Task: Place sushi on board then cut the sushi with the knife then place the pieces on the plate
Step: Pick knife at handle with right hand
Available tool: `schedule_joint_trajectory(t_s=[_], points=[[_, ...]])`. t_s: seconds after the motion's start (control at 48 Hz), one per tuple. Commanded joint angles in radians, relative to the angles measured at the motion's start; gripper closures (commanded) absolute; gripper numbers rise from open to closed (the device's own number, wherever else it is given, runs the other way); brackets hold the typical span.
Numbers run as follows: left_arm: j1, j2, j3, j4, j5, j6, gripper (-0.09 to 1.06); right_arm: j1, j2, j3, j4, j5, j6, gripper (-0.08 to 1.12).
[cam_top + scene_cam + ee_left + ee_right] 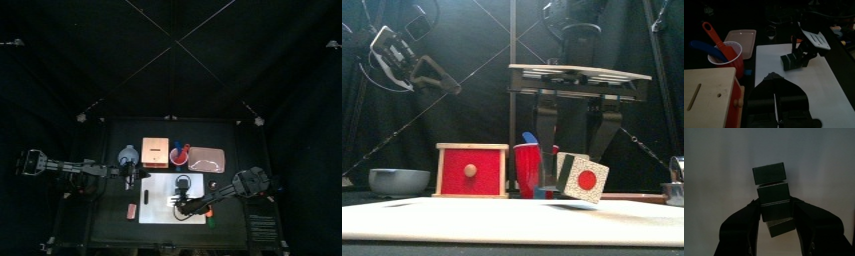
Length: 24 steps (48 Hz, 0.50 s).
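You are holding the sushi roll in the right gripper. Its jaws are clamped on a single block partway along the dark green stack. It is hanging over the right half of the white cutting board, nearer the board's back edge than its front. The roll is sitting tilted in the grip, its white, red-centred end facing the worktop's front. Whether its low corner is touching the board cannot be told. The left gripper is hovering near the board's back left corner, its jaws looking pressed together on nothing.

The likeliest trouble is coming from the roll itself. Only one block is being squeezed, so the blocks beyond the jaws are probably hanging on by their joints alone. In the right wrist view they are already sitting slightly out of line. If you are letting go while the roll is tilted or clear of the board, it may tip, split early or tumble toward the board's right edge.

The blue knife and red knife are standing in the red cup near the worktop's back edge. The cup is crowded between the wooden box and the pink tray, so a careless reach may be knocking it over.
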Motion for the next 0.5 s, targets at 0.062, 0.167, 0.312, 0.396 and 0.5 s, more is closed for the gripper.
schedule_joint_trajectory(t_s=[0.062, 0.167, 0.312, 0.396, 0.5], points=[[-0.002, -0.011, -0.011, 0.002, -0.005, 0.000, 0.95, -0.006, 0.002, -0.075, 0.006, 0.040, 0.005, 0.43], [-0.002, -0.018, -0.003, 0.003, -0.005, 0.000, 0.95, -0.006, 0.014, -0.083, 0.009, 0.046, 0.005, 0.37], [0.002, -0.029, 0.008, 0.003, -0.005, 0.000, 0.95, -0.006, 0.029, -0.087, 0.018, 0.044, 0.008, 0.24], [0.005, -0.035, 0.012, 0.003, -0.005, 0.000, 0.95, -0.008, 0.040, -0.095, 0.018, 0.044, 0.006, 0.16], [0.005, -0.043, 0.012, 0.003, -0.005, 0.000, 0.95, -0.011, 0.043, -0.106, 0.015, 0.041, -0.002, 0.11]])
